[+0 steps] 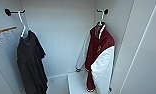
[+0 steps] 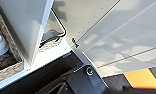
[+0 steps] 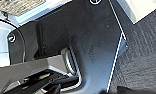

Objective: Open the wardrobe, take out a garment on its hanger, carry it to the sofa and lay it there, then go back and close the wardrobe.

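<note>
- White wardrobe [image 1: 69, 30] stands open before us.
- Inside, the maroon garment [image 1: 100, 57] hangs on its hanger [image 1: 102, 17] at right.
- A dark shirt [image 1: 31, 62] hangs at left.
- We cannot tell our fingers' state.

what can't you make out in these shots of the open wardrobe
- Head view: the dark shirt runs off the picture's lower edge, hem unseen.
- Head view: the jacket's chest emblem is too blurred to read.
- Head view: the label on the left wall is unreadable, cut by the edge.
</note>
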Motion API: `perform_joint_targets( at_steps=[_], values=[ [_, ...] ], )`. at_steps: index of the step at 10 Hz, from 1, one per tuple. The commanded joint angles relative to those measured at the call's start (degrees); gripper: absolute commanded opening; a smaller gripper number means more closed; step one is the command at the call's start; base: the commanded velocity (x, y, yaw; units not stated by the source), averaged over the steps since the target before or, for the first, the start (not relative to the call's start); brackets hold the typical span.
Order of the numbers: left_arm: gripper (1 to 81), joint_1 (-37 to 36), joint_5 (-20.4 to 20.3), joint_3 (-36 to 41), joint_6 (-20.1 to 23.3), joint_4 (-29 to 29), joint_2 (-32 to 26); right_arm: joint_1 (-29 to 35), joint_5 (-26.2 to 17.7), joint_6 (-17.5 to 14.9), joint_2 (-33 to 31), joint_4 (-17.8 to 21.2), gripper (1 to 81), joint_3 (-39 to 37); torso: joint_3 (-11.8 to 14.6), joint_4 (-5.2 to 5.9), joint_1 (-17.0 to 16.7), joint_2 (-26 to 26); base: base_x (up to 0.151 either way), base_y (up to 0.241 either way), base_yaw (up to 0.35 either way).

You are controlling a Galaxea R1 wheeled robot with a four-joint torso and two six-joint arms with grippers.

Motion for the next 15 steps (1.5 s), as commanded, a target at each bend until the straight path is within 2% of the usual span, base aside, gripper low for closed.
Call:
perform_joint_targets(
  at_steps=[1, 8, 12, 15],
  values=[
    [81.1, -9.0, 4.5, 3.3, -0.1, -2.3, -0.6, 2.2, -3.2, 0.2, -0.1, 0.4, 81.1, -0.1, 0.0, 0.00, 0.1, 0.0, 0.000, 0.000, 0.000],
    [81.1, -16.4, 4.0, 19.5, -0.3, -2.6, -3.0, 2.2, -3.2, 0.2, 0.0, 0.5, 81.1, -0.1, 0.0, 0.00, 0.1, 0.0, 0.000, 0.000, 0.000],
    [81.1, -25.3, 4.7, 22.4, -6.4, -2.9, -3.8, 2.0, -3.2, 0.3, -0.1, 0.5, 81.1, -0.1, 0.0, 0.00, 0.1, 0.0, 0.000, 0.000, 0.000],
    [81.1, -32.4, 4.6, 22.5, -8.9, -6.9, -3.8, 1.9, -3.2, -0.1, -0.1, 0.5, 81.1, -0.1, 0.0, 0.00, 0.1, 0.0, 0.000, 0.000, 0.000]
  ],
)
